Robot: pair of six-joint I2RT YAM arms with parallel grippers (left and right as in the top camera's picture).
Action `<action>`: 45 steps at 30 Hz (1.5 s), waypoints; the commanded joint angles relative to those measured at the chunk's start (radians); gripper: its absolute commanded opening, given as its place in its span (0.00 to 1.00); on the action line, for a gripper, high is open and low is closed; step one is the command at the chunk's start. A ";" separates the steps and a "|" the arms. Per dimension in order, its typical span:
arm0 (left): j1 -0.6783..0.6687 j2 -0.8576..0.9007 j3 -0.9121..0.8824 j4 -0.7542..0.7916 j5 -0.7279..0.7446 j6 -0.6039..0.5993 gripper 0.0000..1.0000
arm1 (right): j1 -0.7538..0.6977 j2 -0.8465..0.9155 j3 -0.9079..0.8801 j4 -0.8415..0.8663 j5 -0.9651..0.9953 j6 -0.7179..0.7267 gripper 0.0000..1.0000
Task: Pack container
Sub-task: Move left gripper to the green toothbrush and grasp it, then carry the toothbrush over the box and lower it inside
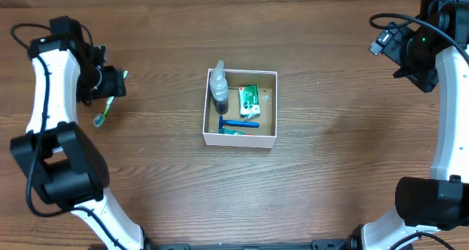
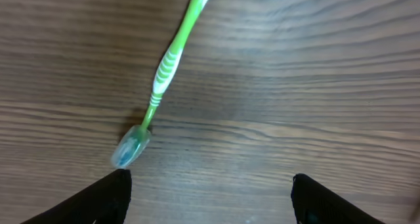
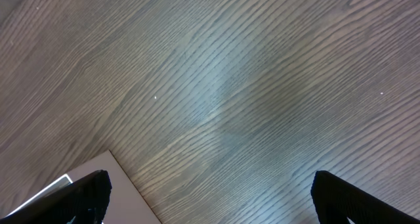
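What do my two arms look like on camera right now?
Left arm and right arm match: white tubular links, bulky black joint housings, thin black cables looping beside them. Jaws are black. A small green light glows near the right wrist.

Open white container (image 1: pixel 240 137), mid-table, part-filled

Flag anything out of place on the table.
The green toothbrush lies on the bare table on the left, by the open left claw, outside the container. The grey bottle also pokes past the container's far wall.
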 commanded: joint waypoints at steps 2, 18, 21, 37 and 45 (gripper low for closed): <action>0.000 0.064 -0.018 0.043 -0.032 0.056 0.81 | -0.002 -0.009 0.006 0.003 -0.001 -0.003 1.00; 0.000 0.266 -0.018 0.193 -0.032 0.197 0.84 | -0.002 -0.009 0.006 0.002 -0.001 -0.003 1.00; 0.001 0.270 -0.018 0.216 -0.031 0.215 0.81 | -0.002 -0.009 0.006 0.002 -0.001 -0.003 1.00; -0.002 0.257 0.009 0.132 0.033 0.094 0.04 | -0.002 -0.009 0.006 0.002 -0.001 -0.003 1.00; -0.037 0.098 0.290 -0.055 0.316 0.071 0.04 | -0.002 -0.009 0.006 0.003 -0.001 -0.003 1.00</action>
